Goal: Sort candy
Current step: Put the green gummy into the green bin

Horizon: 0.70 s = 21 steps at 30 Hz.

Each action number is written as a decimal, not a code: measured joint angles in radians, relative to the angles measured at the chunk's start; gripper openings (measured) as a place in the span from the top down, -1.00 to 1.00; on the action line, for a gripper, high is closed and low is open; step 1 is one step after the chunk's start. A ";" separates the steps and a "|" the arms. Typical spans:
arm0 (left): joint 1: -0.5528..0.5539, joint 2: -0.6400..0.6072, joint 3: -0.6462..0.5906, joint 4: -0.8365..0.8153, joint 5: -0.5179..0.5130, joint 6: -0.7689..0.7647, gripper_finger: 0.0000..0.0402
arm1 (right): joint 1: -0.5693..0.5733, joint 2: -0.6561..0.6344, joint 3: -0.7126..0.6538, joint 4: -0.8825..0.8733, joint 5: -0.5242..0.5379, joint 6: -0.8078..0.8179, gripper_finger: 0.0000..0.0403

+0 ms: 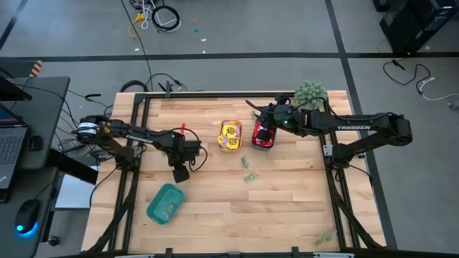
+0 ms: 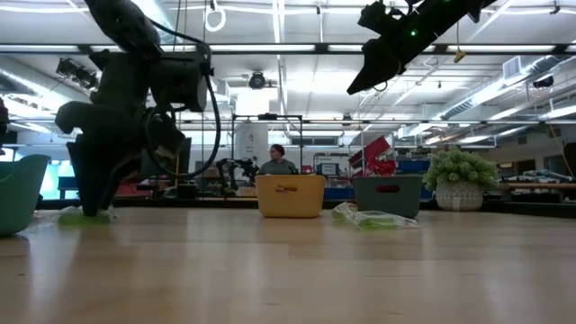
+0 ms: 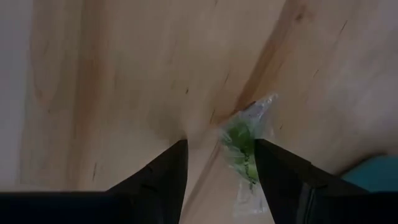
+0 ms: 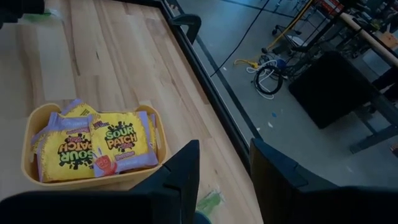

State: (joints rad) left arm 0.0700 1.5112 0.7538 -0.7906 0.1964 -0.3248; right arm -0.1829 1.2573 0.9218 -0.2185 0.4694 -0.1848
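Observation:
My left gripper (image 1: 179, 173) points down at the table's left middle, open, with its tips low over the wood (image 2: 90, 209). A pale green candy in a clear wrapper (image 3: 244, 148) lies on the table between its fingers, close to one of them. My right gripper (image 1: 264, 123) hangs open high over a tray of red packets (image 1: 263, 135), with nothing between its fingers (image 4: 224, 180). The yellow tray (image 4: 28, 149) holds yellow packets (image 4: 93, 149). More green candy (image 1: 249, 175) lies loose mid-table. My left gripper comes from above, pointing down, with its fingers on either side of the green candy's wrapper (image 3: 249, 130). One finger (image 3: 280, 174) stands right at the wrapper's edge. I cannot tell whether it touches the wrapper.
A teal tray (image 1: 165, 203) sits near the left gripper, toward the near left. A fuzzy green plant (image 1: 310, 93) stands at the far right. Another green candy (image 1: 324, 236) lies near the front right corner. Bare wood spans the near middle.

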 joint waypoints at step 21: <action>-0.011 0.001 0.360 -0.313 -0.141 0.242 0.99 | -0.001 0.000 0.000 -0.001 0.000 -0.001 0.39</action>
State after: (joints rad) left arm 0.0589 1.5120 1.1135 -1.1037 0.0559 -0.0833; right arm -0.1841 1.2572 0.9218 -0.2192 0.4694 -0.1856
